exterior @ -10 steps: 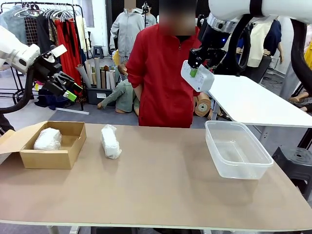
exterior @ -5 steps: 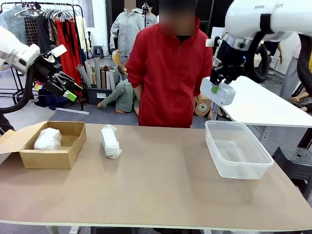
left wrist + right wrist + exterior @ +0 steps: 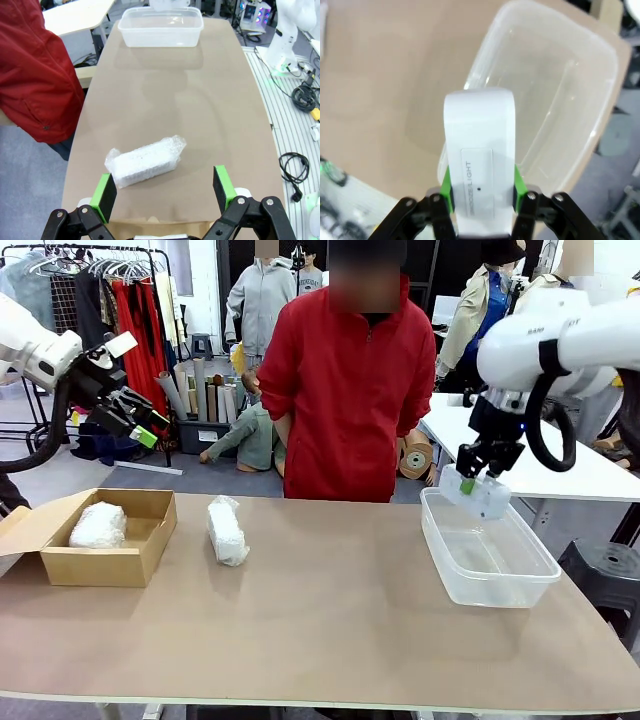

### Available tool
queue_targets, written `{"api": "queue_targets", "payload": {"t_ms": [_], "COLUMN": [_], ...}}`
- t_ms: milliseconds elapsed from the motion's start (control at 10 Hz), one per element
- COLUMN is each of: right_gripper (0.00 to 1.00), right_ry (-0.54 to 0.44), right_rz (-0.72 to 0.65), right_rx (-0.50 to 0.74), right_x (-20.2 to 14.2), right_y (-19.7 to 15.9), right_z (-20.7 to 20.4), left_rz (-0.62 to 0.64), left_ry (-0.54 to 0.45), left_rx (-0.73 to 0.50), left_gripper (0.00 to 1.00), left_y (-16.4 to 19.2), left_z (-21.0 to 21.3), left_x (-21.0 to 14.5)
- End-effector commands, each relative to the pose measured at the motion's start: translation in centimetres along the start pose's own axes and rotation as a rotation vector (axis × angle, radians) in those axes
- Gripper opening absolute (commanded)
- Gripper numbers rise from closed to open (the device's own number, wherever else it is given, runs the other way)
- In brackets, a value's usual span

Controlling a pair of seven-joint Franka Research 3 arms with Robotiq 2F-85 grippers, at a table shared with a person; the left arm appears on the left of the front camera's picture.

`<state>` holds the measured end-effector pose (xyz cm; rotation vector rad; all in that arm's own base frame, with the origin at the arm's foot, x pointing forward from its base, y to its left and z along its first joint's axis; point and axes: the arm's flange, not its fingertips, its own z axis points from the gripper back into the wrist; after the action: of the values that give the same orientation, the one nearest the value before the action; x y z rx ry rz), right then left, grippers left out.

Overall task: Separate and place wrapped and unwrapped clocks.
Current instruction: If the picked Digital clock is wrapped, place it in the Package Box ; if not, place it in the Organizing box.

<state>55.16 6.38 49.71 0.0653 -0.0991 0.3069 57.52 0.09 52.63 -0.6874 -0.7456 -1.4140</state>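
Observation:
The bare white unwrapped clock [image 3: 481,497] hangs just above the far rim of a clear plastic container [image 3: 500,590], with my right gripper [image 3: 467,483] shut on it. In the right wrist view the clock [image 3: 479,150] is pinched between green pads of that gripper [image 3: 482,192], over the container [image 3: 560,100]. One wrapped clock [image 3: 227,530] lies on the table left of the middle; another [image 3: 98,525] rests in a cardboard box [image 3: 100,568]. My left gripper [image 3: 140,422] is raised at the far left, open. It [image 3: 165,190] looks down on the wrapped clock [image 3: 145,161].
A person in a red jacket [image 3: 345,390] stands at the far side of the table, behind its middle. The box has its flap open at the left table edge. Bare tabletop [image 3: 330,620] spreads between the wrapped clock on the table and the container. A white table [image 3: 540,455] stands behind the container.
My right arm has carried the unwrapped clock rightward and down, from in front of the person's chest to just above the container. The left arm has stayed put.

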Motion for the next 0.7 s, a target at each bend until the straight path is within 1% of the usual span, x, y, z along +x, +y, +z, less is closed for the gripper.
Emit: {"api": "queue_targets", "payload": {"t_ms": [0,100,300,400,500,600], "right_gripper": [0.0,0.0,0.0,0.0,0.0,0.0], "right_ry": [-0.106,-0.117,-0.097,0.018,-0.082,-0.082], "right_rz": [-0.162,-0.198,-0.23,-0.223,-0.204,-0.204], "right_rx": [-0.013,-0.014,-0.013,0.073,-0.013,-0.013], "right_x": [-0.4,0.0,0.3,0.3,0.2,0.2], "right_y": [-0.3,-1.0,-2.1,-1.6,-1.9,-1.9], "right_z": [-1.4,-2.0,-2.2,-0.4,-2.5,-2.5], "left_rz": [-0.003,-0.003,-0.003,-0.003,-0.003,-0.003], "left_ry": [-0.001,-0.001,-0.001,-0.001,-0.001,-0.001], "left_rx": [0.003,0.003,0.003,0.003,0.003,0.003], "left_gripper": [1.0,1.0,1.0,1.0,1.0,1.0], "left_y": [-0.1,-0.1,-0.1,-0.1,-0.1,-0.1], "left_z": [0.2,0.2,0.2,0.2,0.2,0.2], "left_x": [0.2,0.2,0.2,0.2,0.2,0.2]}}
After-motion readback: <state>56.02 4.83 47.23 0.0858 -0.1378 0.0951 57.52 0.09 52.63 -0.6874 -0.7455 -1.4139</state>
